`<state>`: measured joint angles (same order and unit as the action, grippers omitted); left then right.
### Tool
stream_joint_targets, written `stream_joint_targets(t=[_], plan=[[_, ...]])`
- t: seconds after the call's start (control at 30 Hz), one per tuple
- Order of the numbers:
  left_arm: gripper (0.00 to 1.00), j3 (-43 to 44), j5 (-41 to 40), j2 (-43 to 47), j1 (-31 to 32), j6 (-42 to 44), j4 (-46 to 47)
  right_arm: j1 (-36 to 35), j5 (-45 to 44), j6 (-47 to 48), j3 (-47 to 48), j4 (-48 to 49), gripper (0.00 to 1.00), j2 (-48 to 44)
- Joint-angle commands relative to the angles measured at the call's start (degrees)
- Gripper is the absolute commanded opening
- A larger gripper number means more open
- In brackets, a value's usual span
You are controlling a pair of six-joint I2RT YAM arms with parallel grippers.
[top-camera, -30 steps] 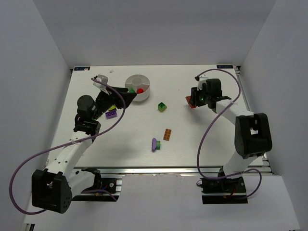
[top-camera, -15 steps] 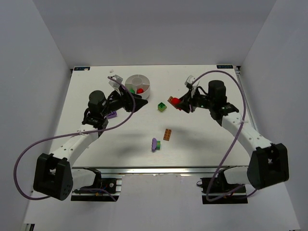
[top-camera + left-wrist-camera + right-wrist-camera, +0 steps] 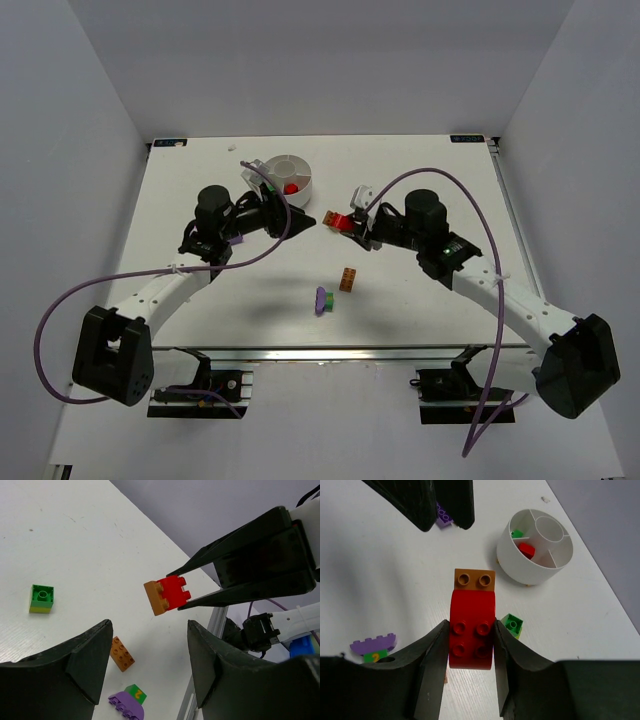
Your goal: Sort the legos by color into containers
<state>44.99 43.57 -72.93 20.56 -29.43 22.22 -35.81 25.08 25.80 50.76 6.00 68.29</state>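
My right gripper [image 3: 352, 222] is shut on a red brick [image 3: 472, 630] with an orange brick [image 3: 474, 579] stuck on its far end, held above the table's middle. My left gripper [image 3: 303, 220] is open and empty, its tips facing that brick [image 3: 172, 591] with a small gap between. The white dish [image 3: 288, 178] stands behind them; it holds a red brick [image 3: 526, 549] and a green one [image 3: 517, 533] in separate sections. On the table lie a green-lime brick [image 3: 512, 624], an orange brick [image 3: 348, 279], a purple arch with a green brick [image 3: 322, 299] and a purple brick [image 3: 234, 238].
The left gripper's black fingers [image 3: 427, 500] hang at the top of the right wrist view, just left of the dish rim [image 3: 510, 560]. The table's metal front edge [image 3: 350, 352] runs below the loose bricks. White walls enclose the sides and back.
The right arm has swung left from the table's right side to the middle with the red brick. The left gripper has moved right from the purple brick to meet it.
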Motion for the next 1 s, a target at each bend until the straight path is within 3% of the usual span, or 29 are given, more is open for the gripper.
stream_joint_targets(t=[0.0, 0.73, 0.97], plan=[[0.71, 2.38, 1.43, 0.24, 0.71, 0.43, -0.42, -1.01, -4.07, 2.14, -1.37, 4.28, 0.0, -1.49], [0.65, 1.94, 1.78, -1.25, 2.91, 1.74, -0.6, -7.6, -7.77, 4.87, -4.62, 8.06, 0.0, -3.43], [0.55, 1.85, 3.19, -1.78, 3.53, 1.66, 0.2, -8.22, -8.29, 5.14, -5.32, 8.94, 0.0, -3.96]])
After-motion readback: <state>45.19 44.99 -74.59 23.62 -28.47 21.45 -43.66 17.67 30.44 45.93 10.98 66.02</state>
